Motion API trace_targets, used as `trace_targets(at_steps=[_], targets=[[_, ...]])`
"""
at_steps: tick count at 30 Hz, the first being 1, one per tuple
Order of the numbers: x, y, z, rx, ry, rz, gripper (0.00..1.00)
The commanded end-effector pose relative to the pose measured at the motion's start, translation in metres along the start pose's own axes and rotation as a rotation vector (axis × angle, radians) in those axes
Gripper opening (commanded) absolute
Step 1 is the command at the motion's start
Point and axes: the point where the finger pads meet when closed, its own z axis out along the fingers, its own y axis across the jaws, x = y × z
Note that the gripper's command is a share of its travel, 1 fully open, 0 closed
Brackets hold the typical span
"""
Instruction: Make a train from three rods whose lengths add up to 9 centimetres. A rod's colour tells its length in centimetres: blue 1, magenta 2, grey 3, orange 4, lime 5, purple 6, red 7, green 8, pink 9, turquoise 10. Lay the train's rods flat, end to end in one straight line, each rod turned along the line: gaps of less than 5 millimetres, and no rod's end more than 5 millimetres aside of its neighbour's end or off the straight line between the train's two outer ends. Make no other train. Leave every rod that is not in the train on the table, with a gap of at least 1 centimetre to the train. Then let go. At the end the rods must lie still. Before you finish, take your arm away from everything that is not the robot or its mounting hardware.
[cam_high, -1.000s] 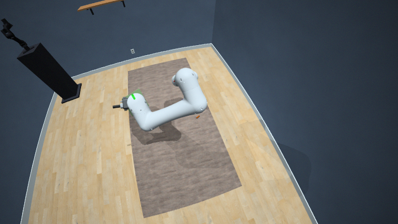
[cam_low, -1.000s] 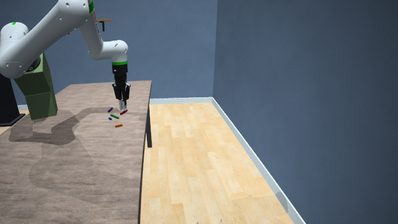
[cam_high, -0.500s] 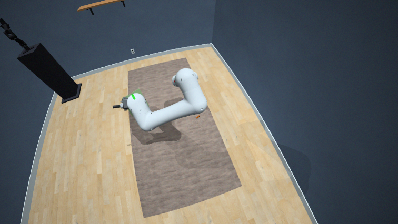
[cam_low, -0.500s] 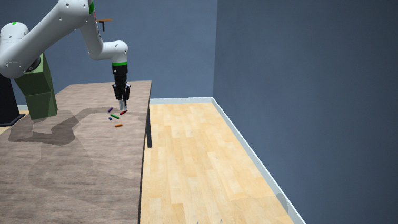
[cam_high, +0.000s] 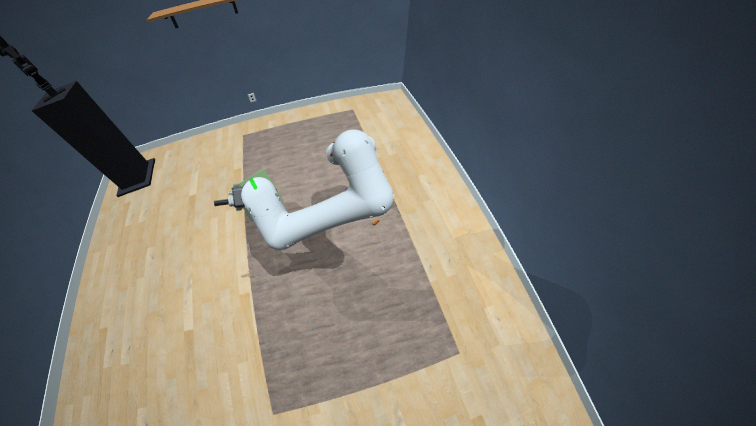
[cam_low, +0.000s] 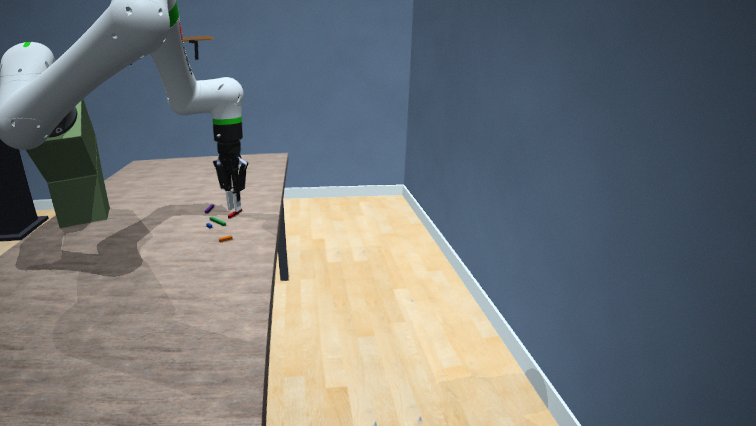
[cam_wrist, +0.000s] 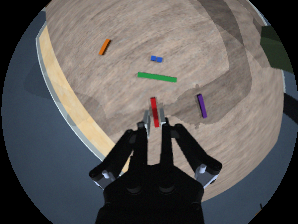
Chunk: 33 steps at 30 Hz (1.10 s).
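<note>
Six rods lie on the brown table top near its right edge. In the wrist view they are an orange rod (cam_wrist: 104, 47), two small blue rods (cam_wrist: 156, 59), a green rod (cam_wrist: 157, 78), a red rod (cam_wrist: 154, 111) and a purple rod (cam_wrist: 201, 106). The exterior view shows the same rods: orange (cam_low: 225, 238), two blue (cam_low: 208, 225), green (cam_low: 217, 221), red (cam_low: 234, 213), purple (cam_low: 209, 208). My gripper (cam_low: 233, 205) points straight down, at the red rod's middle, with a finger on each side of it. Its fingers stand a narrow gap apart with nothing held. The two blue rods lie end to end, all but touching; the others lie apart from each other.
The table's right edge (cam_low: 280, 222) runs close to the rods, with a drop to the wooden floor beyond. The green robot base (cam_low: 68, 169) stands at the far left. In the top view the arm hides the rods except the orange one (cam_high: 375, 222).
</note>
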Motion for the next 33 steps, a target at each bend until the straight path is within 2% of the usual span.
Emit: trace_targets(at_steps=[1, 22, 33], targets=[[-0.0002, 0.0, -0.0002, 0.0, 0.0, 0.0, 0.15], [-0.0002, 0.0, 0.0002, 0.0, 0.0, 0.0, 0.15], [-0.0002, 0.0, 0.0082, 0.0, 0.0, 0.0, 0.15]])
